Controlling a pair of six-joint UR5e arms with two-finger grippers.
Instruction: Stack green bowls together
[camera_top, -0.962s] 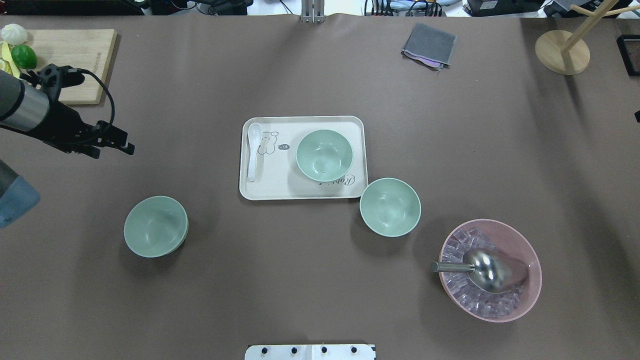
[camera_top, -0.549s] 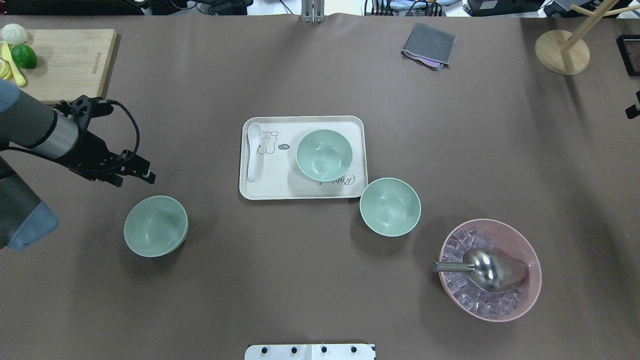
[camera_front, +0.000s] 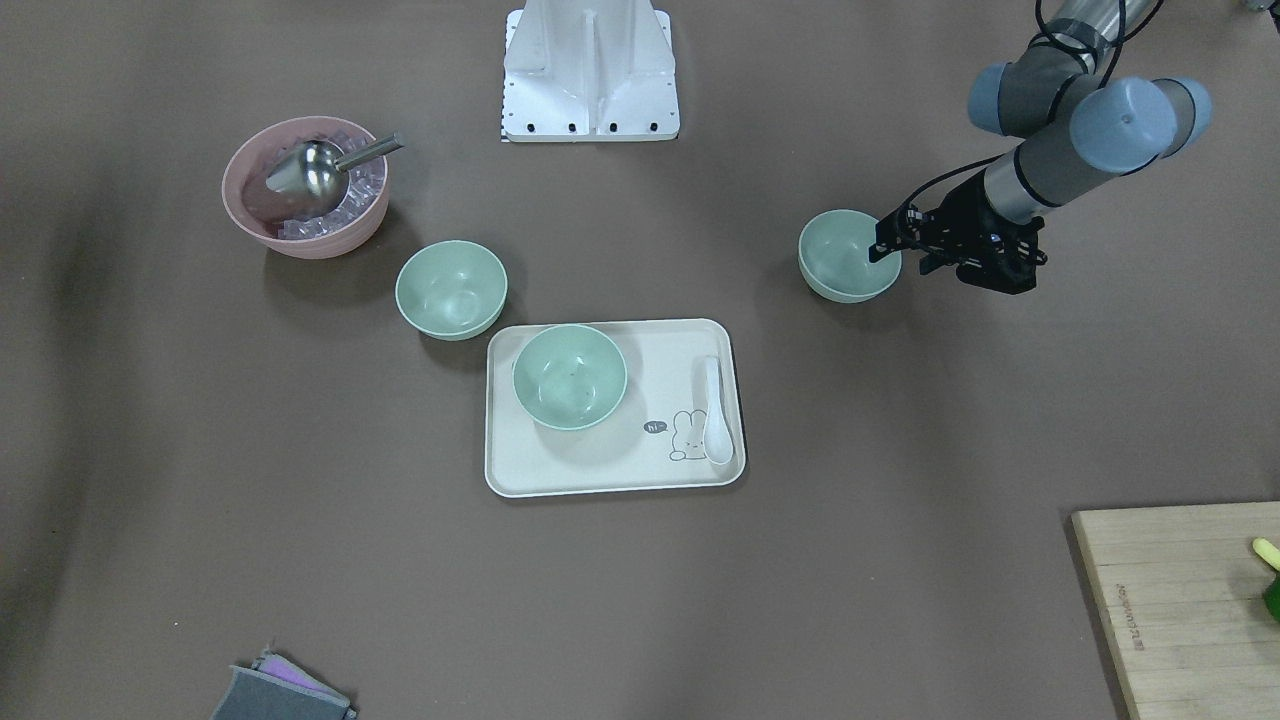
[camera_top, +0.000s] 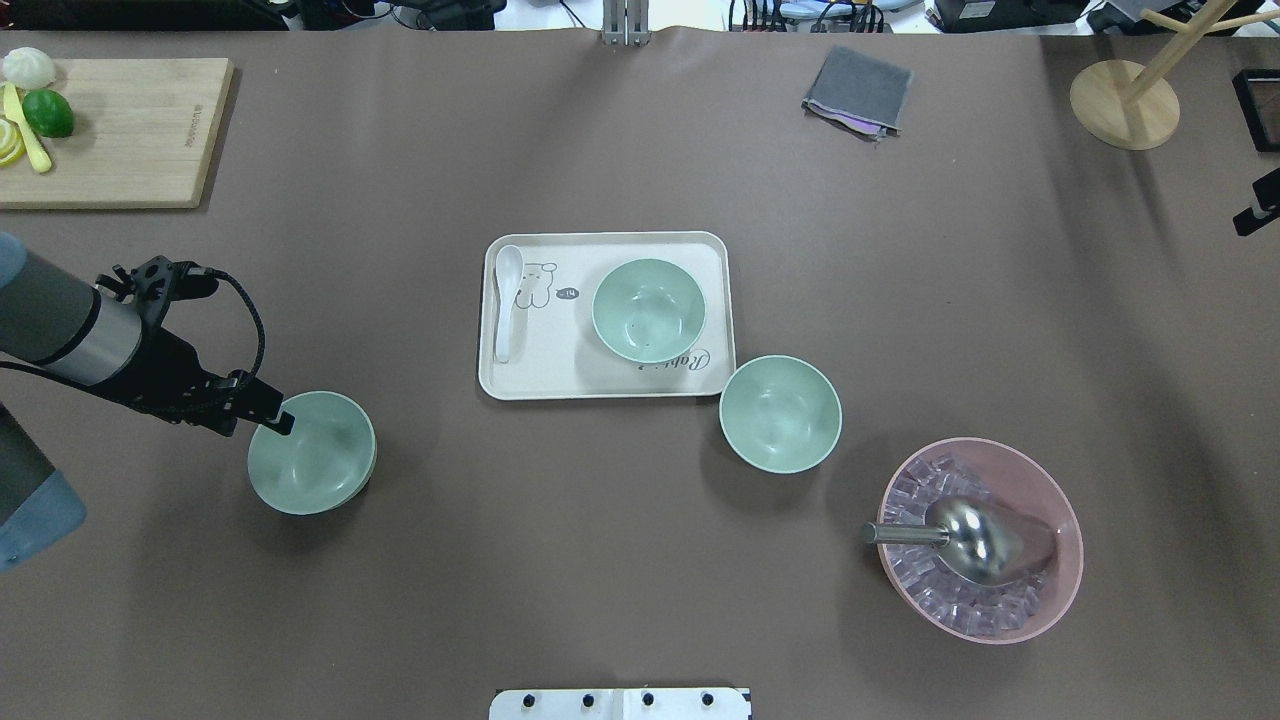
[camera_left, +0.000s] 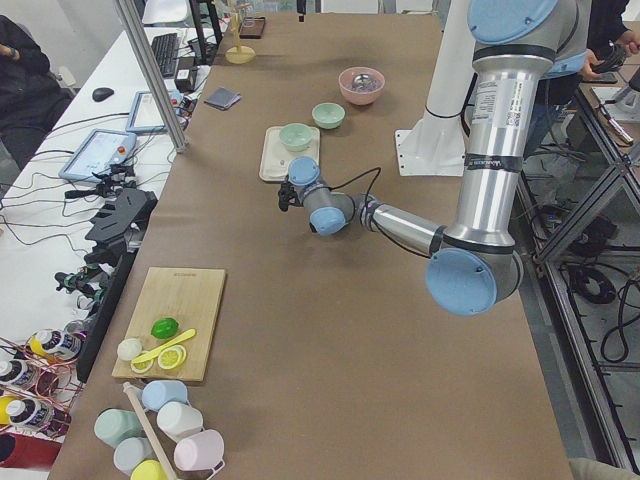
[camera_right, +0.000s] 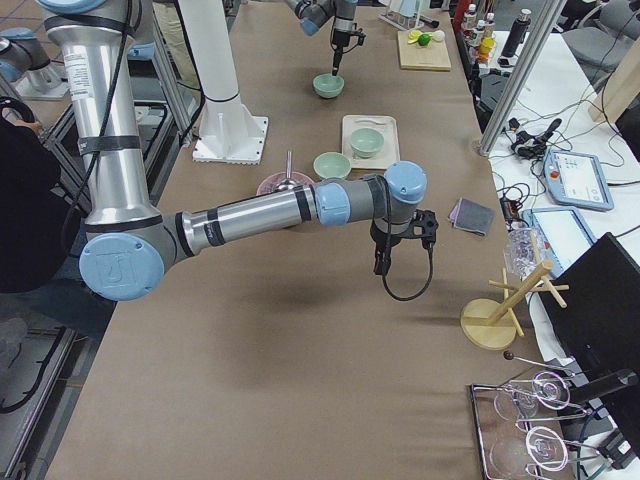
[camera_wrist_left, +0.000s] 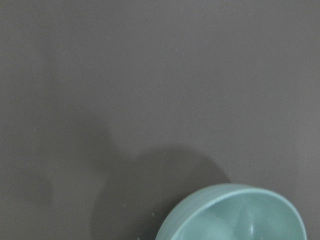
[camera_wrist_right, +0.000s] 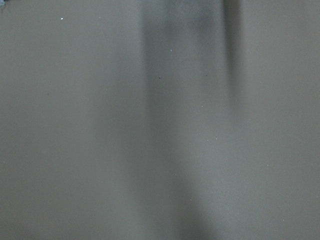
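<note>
Closest to the robot's edge of the surface, toward its right corner, sits the pink bowl (camera_top: 1076, 540) of ice cubes with a metal scoop (camera_top: 975, 540) lying in it, which is no part of this job. Toward the left along the same stretch, the left green bowl (camera_top: 312, 455) stands alone on bare surface. The left tool (camera_top: 257, 425) is at its outer rim with the jaws parted, one tip just inside the wall and the other outside, holding nothing yet. I take that straddle as the set-up for pinching the thin wall, since so round a bowl offers little other purchase. A little further in, right of centre, the loose green bowl (camera_top: 780, 413) sits just beside a corner of the cream tray (camera_top: 600, 385). The tray's green bowl (camera_top: 649, 310) stands in the tray's right half, with a white spoon (camera_top: 508, 300) along the left. All three bowls open upward, ready for nesting, but none is nested, so the stacking looks barely begun. The right tool (camera_right: 381, 262) hangs over bare surface near the right edge, seemingly parked out of the way; how its jaws stand I cannot tell. Along the far edge are a cutting board (camera_top: 130, 130) in the left corner, a grey cloth (camera_top: 858, 90), and a wooden stand (camera_top: 1125, 105) in the right corner.
</note>
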